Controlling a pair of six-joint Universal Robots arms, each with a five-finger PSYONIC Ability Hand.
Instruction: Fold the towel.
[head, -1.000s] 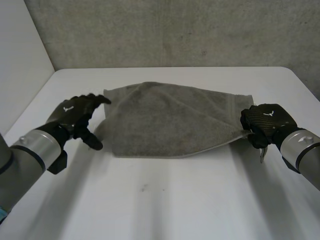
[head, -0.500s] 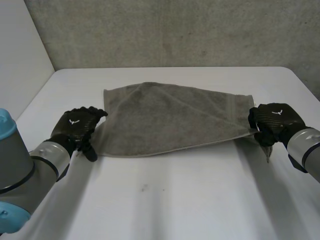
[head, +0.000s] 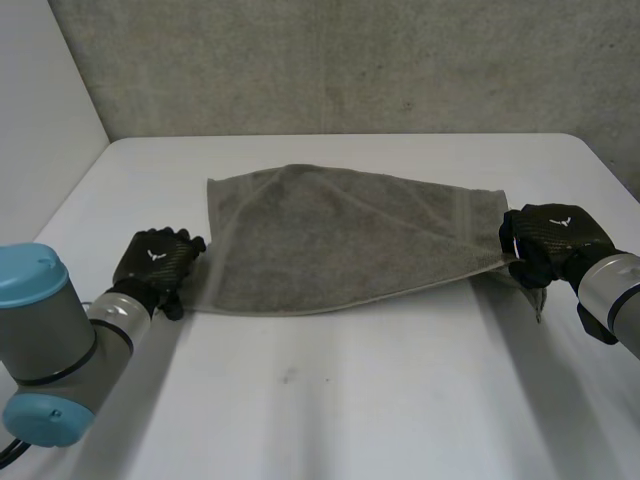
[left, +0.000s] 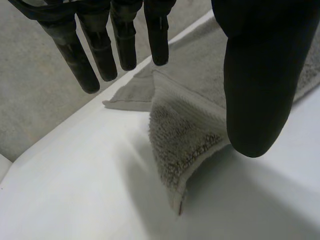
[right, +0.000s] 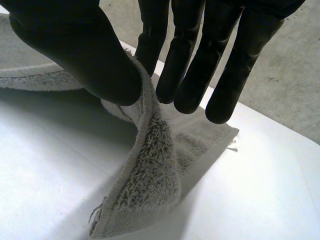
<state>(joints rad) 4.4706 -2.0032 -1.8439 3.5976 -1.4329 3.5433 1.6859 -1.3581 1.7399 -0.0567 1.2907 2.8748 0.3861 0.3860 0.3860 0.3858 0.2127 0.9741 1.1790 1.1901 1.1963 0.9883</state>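
Lying on the white table (head: 350, 400), the grey towel (head: 340, 235) is seen in the head view with the left hand (head: 155, 262) at its near left corner and the right hand (head: 550, 238) at its right end. In the left wrist view, straight fingers (left: 125, 45) are held wide of the thumb, the raised corner seemingly ungripped. In the right wrist view, a corner is pinched between thumb and fingers (right: 185, 60).
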